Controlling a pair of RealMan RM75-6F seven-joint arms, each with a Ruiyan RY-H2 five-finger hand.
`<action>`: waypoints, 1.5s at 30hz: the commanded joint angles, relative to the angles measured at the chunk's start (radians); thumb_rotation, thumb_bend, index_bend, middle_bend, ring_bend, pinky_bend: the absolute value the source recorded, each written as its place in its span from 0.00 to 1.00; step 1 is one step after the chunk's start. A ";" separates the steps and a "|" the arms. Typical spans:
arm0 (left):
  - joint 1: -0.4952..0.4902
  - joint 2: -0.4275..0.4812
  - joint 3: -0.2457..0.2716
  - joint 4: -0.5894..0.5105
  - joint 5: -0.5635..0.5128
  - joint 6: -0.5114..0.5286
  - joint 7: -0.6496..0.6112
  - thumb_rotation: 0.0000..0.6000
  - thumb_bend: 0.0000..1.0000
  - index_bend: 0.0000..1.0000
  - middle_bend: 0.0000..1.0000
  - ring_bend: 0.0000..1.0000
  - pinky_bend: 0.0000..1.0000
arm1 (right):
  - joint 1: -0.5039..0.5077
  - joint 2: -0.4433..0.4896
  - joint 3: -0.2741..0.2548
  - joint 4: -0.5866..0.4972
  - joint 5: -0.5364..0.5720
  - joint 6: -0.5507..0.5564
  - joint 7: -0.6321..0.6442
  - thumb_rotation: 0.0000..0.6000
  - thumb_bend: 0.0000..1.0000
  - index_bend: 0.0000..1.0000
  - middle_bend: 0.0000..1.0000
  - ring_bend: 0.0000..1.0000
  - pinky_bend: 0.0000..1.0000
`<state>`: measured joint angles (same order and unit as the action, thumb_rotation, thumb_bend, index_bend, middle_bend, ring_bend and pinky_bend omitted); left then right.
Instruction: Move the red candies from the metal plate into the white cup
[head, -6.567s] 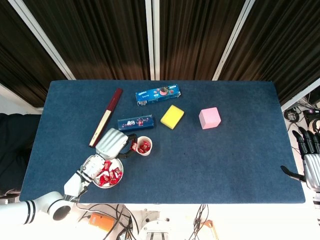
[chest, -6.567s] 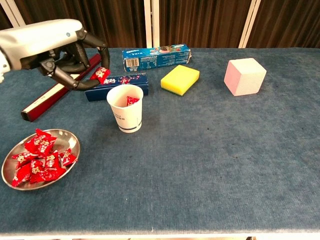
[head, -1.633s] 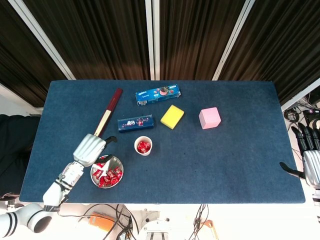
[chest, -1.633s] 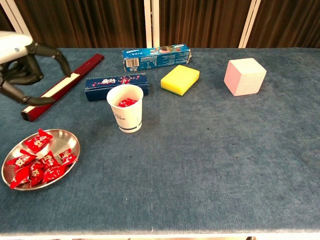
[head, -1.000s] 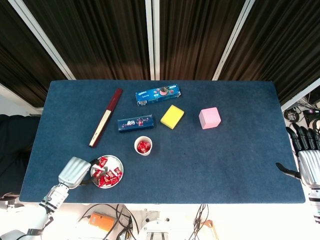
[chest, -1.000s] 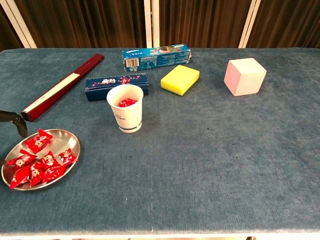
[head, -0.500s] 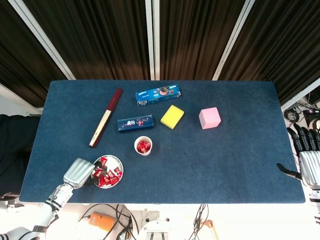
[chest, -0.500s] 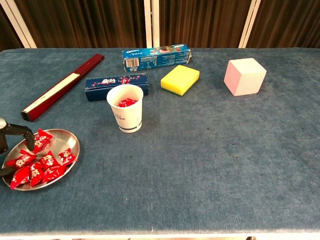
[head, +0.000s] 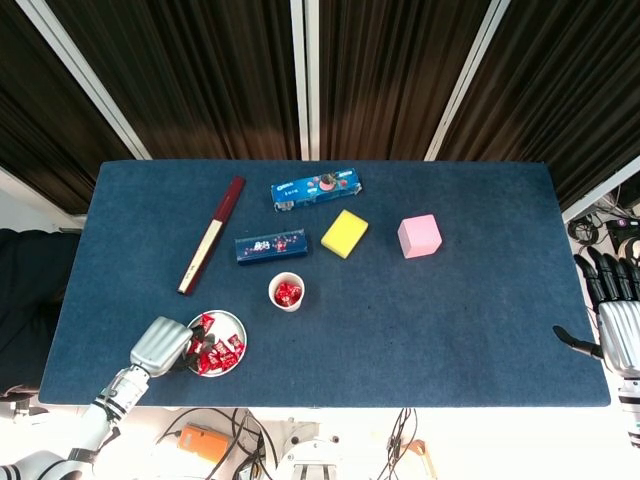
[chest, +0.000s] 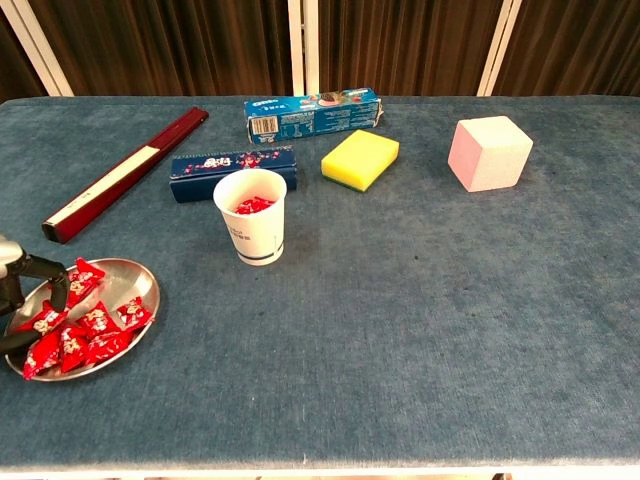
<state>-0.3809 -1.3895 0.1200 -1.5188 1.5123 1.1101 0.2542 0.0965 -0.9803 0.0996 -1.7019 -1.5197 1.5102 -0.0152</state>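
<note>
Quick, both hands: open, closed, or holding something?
Left hand: at the metal plate, fingers among the red candies; cannot tell whether it grips one.
Right hand: open, holding nothing, off the table's right edge.

Our left hand sat low at the near left of the table, its forearm running back toward the lower left corner of the head view. Its dark fingers curved downward with a gap between them; we could not tell whether they pinched anything. Our right hand hung off the table's right edge, fingers straight and apart, thumb pointing inward, holding nothing.
</note>
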 joint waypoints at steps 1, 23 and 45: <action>-0.001 0.004 -0.003 -0.004 0.003 -0.002 -0.019 1.00 0.40 0.54 0.95 0.85 0.82 | 0.000 0.000 0.000 0.000 0.001 -0.001 0.001 1.00 0.24 0.00 0.04 0.00 0.07; -0.251 0.002 -0.293 -0.209 -0.084 -0.112 -0.056 1.00 0.39 0.54 0.95 0.85 0.82 | -0.014 -0.002 -0.003 0.028 0.010 0.011 0.036 1.00 0.24 0.00 0.04 0.00 0.07; -0.348 -0.031 -0.298 -0.200 -0.316 -0.151 0.136 1.00 0.20 0.33 0.95 0.85 0.82 | -0.010 -0.004 0.001 0.048 0.023 -0.006 0.053 1.00 0.24 0.00 0.04 0.00 0.08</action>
<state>-0.7404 -1.4361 -0.1894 -1.7021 1.1808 0.9424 0.3945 0.0860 -0.9841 0.1005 -1.6539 -1.4962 1.5046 0.0377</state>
